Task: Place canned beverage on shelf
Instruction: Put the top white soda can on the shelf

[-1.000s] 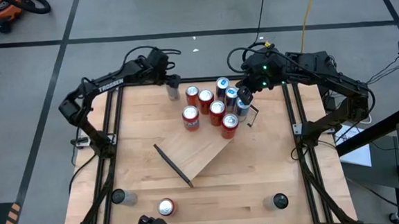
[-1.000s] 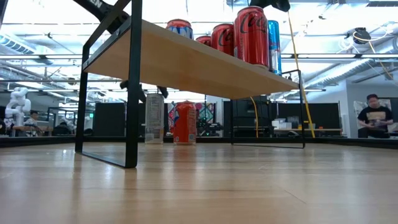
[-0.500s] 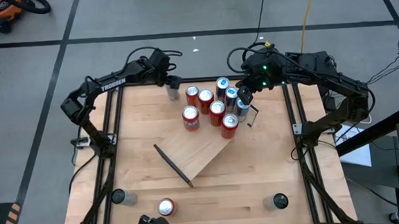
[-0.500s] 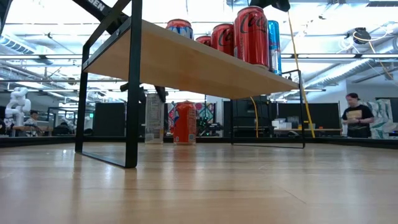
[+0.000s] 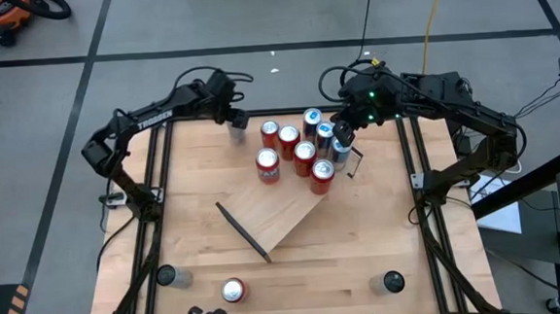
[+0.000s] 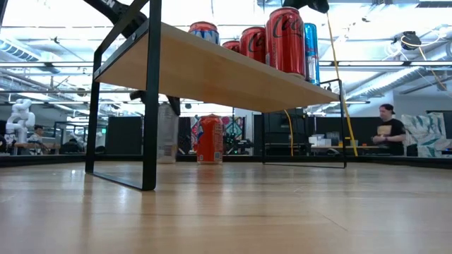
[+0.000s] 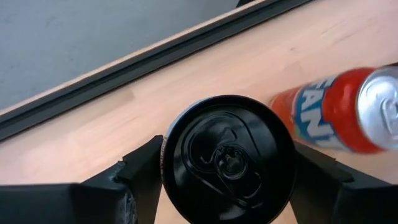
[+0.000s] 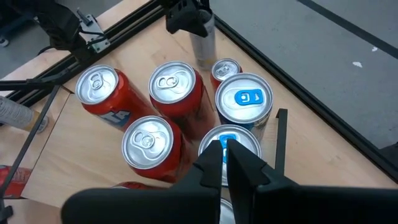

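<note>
1. While the right arm waits over the far end of the shelf (image 5: 282, 218), the left hand (image 5: 236, 122) sits at the far edge of the counter (image 5: 364, 249), straddling a slim grey can with a black top (image 7: 228, 158).
2. Seen from the left wrist, its two dark fingers (image 7: 140, 174) stand on either side of that can, very close to its sides; whether they already press on it cannot be told.
3. From counter height the grey can (image 6: 167, 132) looks tilted, with the left hand above it.
4. Just beside it, on the bare counter, stands an orange can (image 5: 267, 165), upright and apart from the hand; it also shows from counter height (image 6: 209, 140) and in the left wrist picture (image 7: 339, 112).
5. The shelf lies at an angle across the middle of the counter, its near bracket (image 5: 243, 230) a black bar and its far end crowded with cans.
6. On that far end stand red cans (image 5: 289, 142) and blue-topped cans (image 5: 313, 121), packed together, touching or nearly so.
7. The right hand (image 8: 224, 152) hangs over one blue-topped can (image 8: 228, 140), its fingers pressed together and holding nothing.
8. Near the front edge of the counter another red can (image 5: 233, 291) stands alone, well apart from the shelf.
9. A person (image 6: 385, 134) stands in the room beyond the counter.
</note>
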### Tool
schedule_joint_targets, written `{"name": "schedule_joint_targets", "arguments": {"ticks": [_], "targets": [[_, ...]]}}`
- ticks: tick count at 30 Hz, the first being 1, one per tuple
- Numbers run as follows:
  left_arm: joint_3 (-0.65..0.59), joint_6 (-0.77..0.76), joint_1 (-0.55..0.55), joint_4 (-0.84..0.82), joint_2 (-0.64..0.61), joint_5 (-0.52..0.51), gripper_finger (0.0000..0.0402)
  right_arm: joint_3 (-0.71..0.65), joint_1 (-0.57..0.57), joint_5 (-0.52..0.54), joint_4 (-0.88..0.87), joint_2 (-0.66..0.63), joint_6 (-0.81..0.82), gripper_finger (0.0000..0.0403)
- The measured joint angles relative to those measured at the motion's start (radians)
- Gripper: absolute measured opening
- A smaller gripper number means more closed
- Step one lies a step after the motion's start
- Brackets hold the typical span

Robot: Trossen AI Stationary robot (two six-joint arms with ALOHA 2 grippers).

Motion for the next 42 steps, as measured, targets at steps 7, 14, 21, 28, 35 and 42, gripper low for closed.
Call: {"name": "schedule_joint_targets", "arguments": {"ticks": [7,14,21,28,35,42], "targets": [[0.0,0.025,0.0,-0.121,-0.064,-0.113,0.0259,0.0,0.0,0.049,0.0,0.0,0.003,0.0],[0.0,0.072,0.015,-0.202,-0.073,-0.206,0.0259,0.0,0.001,0.049,0.001,0.0,0.002,0.0],[0.0,0.078,0.017,-0.174,-0.073,-0.21,0.0259,0.0,0.001,0.049,0.001,0.0,0.0,0.0],[0.0,0.054,0.022,-0.138,-0.069,-0.243,0.0258,0.0,0.001,0.05,0.001,0.0,-0.002,0.0],[0.0,0.051,0.047,-0.118,-0.069,-0.247,0.0263,0.0,0.001,0.052,0.001,0.0,-0.008,0.0],[0.0,0.05,0.072,-0.119,-0.069,-0.168,0.0265,0.0,0.001,0.052,0.001,0.0,-0.024,0.0]]}}
